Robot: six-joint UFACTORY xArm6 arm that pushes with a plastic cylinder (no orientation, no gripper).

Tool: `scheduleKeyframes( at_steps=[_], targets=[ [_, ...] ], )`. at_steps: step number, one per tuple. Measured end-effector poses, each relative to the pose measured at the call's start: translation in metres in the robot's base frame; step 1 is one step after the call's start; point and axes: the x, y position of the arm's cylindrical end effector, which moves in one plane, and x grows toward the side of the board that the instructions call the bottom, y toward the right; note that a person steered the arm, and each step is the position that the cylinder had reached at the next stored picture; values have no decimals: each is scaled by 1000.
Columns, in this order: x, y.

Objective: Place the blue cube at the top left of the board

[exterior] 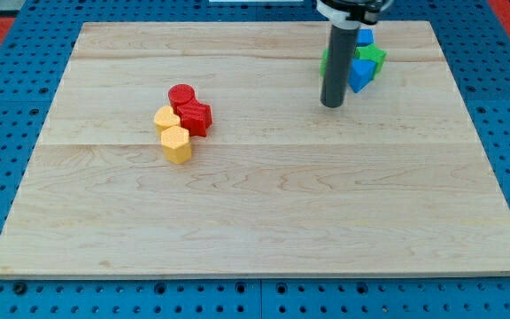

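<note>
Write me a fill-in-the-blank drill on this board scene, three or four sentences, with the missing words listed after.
1. My tip rests on the wooden board just to the view's ____ of the blue and green cluster.
2. The red cylinder block touches a red star-shaped block just below it, toward the view's ____ half of the board.
3. The two blocks beside the red pair, the yellow heart-shaped block and the yellow hexagonal block, are both ____.
4. The blue cube block sits near the view's top ____ corner.

Missing words: left; left; yellow; right

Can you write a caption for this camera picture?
My tip rests just left of the blue and green blocks; red and yellow blocks cluster mid-left.
</note>
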Motion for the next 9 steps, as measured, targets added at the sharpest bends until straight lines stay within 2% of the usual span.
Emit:
scheduleKeyframes(
  at_steps=[1, 2, 3, 6, 8, 9],
  targets=[
    [-3, 100],
    [-32, 157],
    [-90, 138],
    [-125, 29],
    [-157, 46],
    [-155, -18]
  ],
)
